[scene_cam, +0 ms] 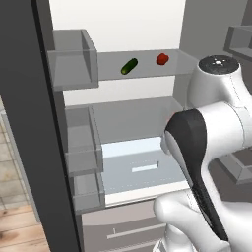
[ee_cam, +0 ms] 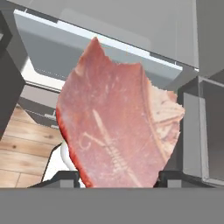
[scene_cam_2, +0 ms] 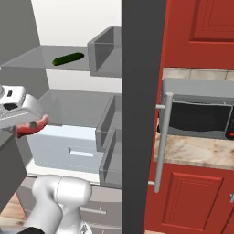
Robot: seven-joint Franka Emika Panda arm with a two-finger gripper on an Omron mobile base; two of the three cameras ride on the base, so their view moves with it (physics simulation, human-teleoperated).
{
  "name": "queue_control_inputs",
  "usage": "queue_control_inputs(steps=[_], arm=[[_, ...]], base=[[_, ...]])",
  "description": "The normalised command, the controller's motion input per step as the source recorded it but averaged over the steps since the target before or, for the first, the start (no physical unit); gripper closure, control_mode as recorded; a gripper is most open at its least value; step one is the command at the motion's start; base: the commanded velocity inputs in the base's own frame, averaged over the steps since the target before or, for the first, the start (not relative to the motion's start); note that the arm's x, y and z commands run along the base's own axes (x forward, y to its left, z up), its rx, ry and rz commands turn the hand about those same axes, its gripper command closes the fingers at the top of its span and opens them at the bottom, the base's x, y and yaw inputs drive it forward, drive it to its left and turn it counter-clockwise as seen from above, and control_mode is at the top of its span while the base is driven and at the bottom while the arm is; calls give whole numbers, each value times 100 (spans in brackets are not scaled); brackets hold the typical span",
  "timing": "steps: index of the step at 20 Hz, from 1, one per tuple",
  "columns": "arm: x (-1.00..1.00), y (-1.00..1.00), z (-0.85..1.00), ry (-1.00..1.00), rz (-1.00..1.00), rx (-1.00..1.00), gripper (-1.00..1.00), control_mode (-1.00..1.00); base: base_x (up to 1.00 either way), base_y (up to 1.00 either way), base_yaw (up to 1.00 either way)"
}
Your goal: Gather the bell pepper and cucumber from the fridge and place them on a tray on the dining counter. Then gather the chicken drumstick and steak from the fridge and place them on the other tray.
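Two vegetables lie on the upper clear glass shelf of the tall grey fridge (scene_cam: 147, 106), whose white interior stands open in front of me. Largest item first: the fridge itself, with grey door bins (scene_cam: 73, 58) stacked down its left door as seen in the left base view, and more grey bins on the right door in the right base view. Low inside sits the pale drawer (scene_cam: 140, 170), with a slot handle on its front.

Right of the fridge door edge in the right base view: red cabinets (scene_cam_2: 201, 27), a dark-fronted steel microwave (scene_cam_2: 196, 112) and a beige marbled counter (scene_cam_2: 192, 151) under it.

My arm (scene_cam: 206, 147) rises in front of the lower shelves. My gripper (scene_cam_2: 27, 124) is clamped on the flat pinkish-red steak with a paler edge (ee_cam: 116, 118). In the hand view the slab stands up from between the two dark fingertips (ee_cam: 173, 177) and hides much of the drawer front behind it. In the right base view the steak shows as a red strip under the hand, in front of the drawer and off any shelf.

Short dark green cucumber (scene_cam: 129, 66): lying on the upper glass shelf, slanted, left of the pepper. Also seen on that shelf in the right base view (scene_cam_2: 68, 58).

Small glossy red bell pepper (scene_cam: 162, 59): on the same shelf, near the cucumber but apart from it, toward the right wall.

Wooden floor (ee_cam: 22, 153) shows below the hand.
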Motion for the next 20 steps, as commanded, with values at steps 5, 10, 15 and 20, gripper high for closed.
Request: queue_control_inputs(steps=[5, 10, 15, 20], arm=[[-86, -3, 23, 4, -7, 2, 100, -100], [-84, -5, 27, 4, -6, 2, 100, -100], [-41, -3, 14, 5, -3, 0, 100, -100], [0, 0, 0, 2, 0, 0, 100, -100]], base=[[0, 0, 0], [0, 0, 0], [0, 0, 0], [0, 0, 0]])
